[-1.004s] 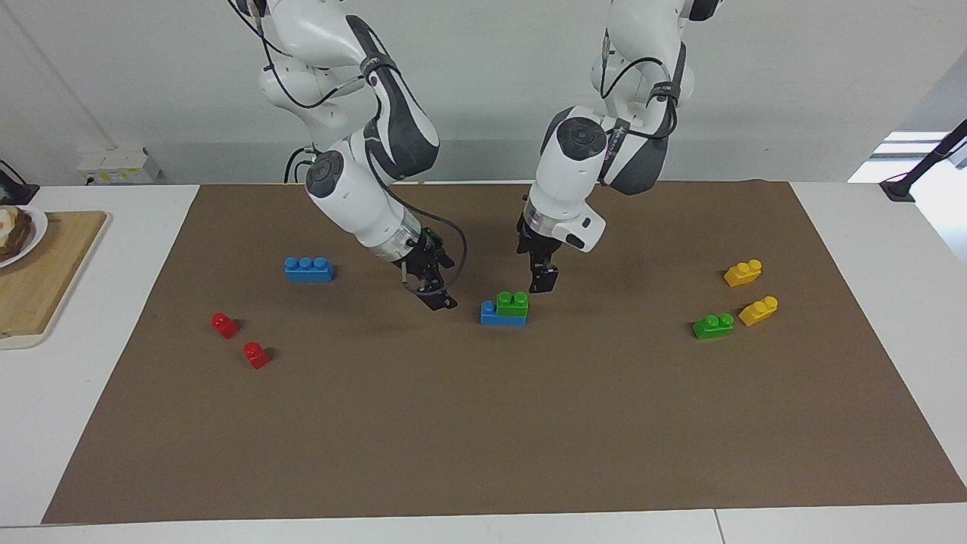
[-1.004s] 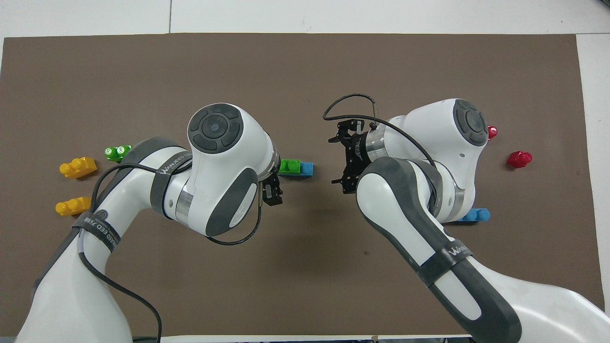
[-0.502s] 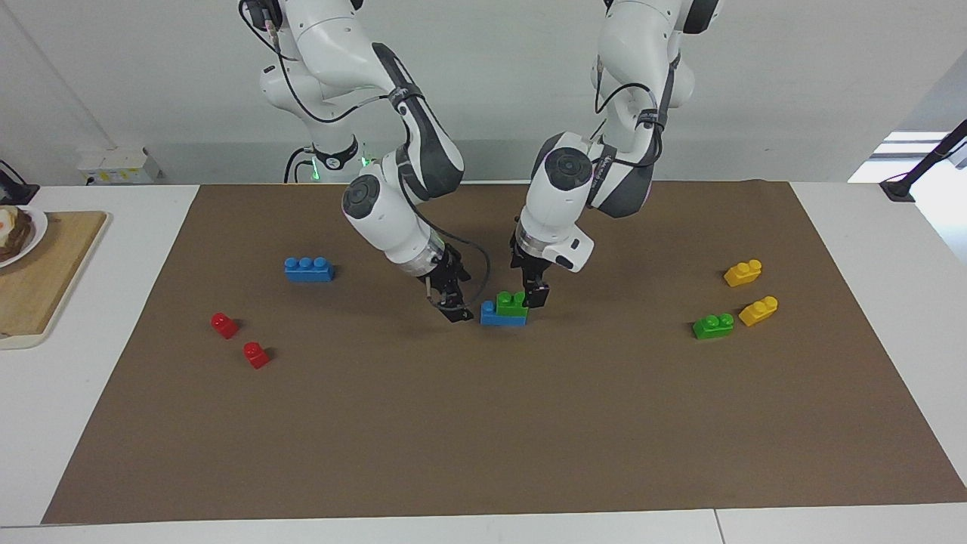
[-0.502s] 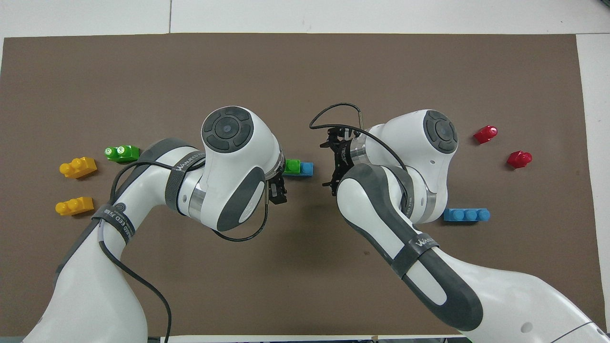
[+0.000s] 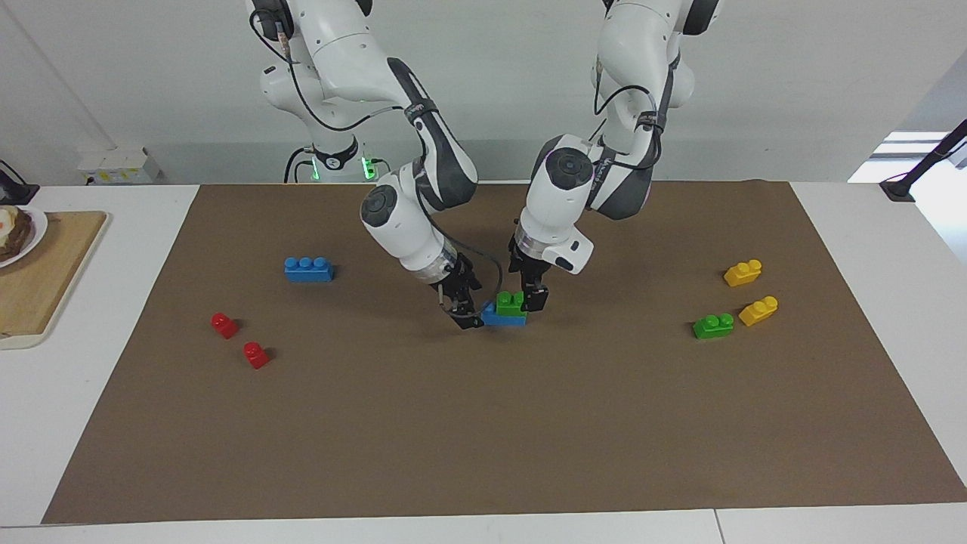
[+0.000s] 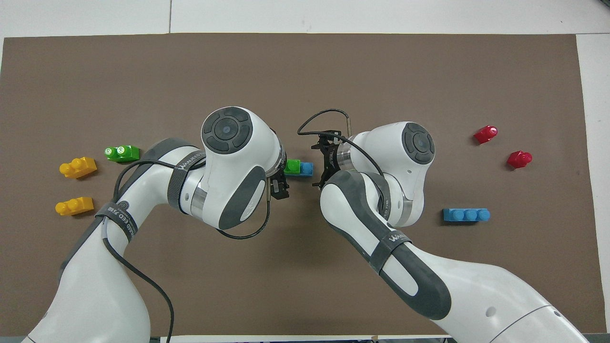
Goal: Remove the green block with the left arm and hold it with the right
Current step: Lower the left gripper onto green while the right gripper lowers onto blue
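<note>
Green block (image 5: 511,303) is sitting stacked on a blue brick (image 5: 502,318) near the middle of the brown mat (image 5: 483,423), on the end of that brick toward my left arm's side, so one blue stud is bare at the other end. My left gripper (image 5: 534,298) is down right beside the green block, at its end toward the left arm's side; one finger (image 5: 536,299) looks like it's touching or nearly touching the block, but honestly I can't tell how far apart my fingers are or whether I've actually got a grip. My right gripper (image 5: 468,317) is low at the blue brick's bare end, tilted in toward it, tip right against the brick or very close to it; this one's wide open and not pinching anything. From overhead my two wrists crowd in from either side and only a sliver of green block (image 6: 292,166) and blue brick (image 6: 306,168) peeks out between them. Other stuff on the mat: a second green block (image 5: 713,326) toward the left arm's end with two yellow bricks (image 5: 743,273) (image 5: 758,310) just beside it, a loose blue three-stud brick (image 5: 308,269) toward the right arm's end, and two small red pieces (image 5: 224,325) (image 5: 256,354) near that. A wooden board (image 5: 45,272) sits off the mat at the right arm's end.
</note>
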You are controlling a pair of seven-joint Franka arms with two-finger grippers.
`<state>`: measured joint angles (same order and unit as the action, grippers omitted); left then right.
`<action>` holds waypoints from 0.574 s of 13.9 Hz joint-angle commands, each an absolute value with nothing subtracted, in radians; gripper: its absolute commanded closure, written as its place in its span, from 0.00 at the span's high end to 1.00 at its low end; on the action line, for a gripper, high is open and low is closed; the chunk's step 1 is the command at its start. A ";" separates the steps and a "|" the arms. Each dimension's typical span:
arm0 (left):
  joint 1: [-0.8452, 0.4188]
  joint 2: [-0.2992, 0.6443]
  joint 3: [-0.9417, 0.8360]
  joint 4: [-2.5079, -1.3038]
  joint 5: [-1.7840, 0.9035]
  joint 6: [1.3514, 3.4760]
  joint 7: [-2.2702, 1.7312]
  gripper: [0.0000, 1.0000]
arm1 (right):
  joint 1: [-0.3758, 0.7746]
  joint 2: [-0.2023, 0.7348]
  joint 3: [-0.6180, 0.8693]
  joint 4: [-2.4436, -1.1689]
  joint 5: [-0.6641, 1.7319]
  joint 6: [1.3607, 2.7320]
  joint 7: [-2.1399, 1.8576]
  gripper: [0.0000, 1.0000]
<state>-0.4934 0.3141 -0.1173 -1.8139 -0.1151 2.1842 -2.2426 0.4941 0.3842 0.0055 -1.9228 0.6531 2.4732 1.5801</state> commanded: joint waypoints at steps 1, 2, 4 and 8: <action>-0.509 0.331 -0.104 -1.813 -0.100 2.207 -2.272 1.00 | 0.517 0.403 0.006 -1.927 0.696 2.534 1.585 0.98; -0.509 0.334 -0.104 -1.813 -0.100 2.207 -2.273 1.00 | 0.522 0.411 0.006 -1.927 0.701 2.540 1.585 0.98; -0.508 0.339 -0.104 -1.816 -0.100 2.212 -2.273 1.00 | 0.535 0.428 0.005 -1.924 0.715 2.571 1.585 0.98; -0.509 0.344 -0.104 -1.818 -0.100 2.229 -2.275 1.00 | 0.545 0.454 0.005 -1.924 0.719 2.602 1.577 0.87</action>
<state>-0.4934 0.3398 -0.1171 -1.8140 -0.1132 2.2048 -2.2509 0.5396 0.4419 0.0057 -1.9233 0.6923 2.5766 1.5801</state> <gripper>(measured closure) 0.000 0.000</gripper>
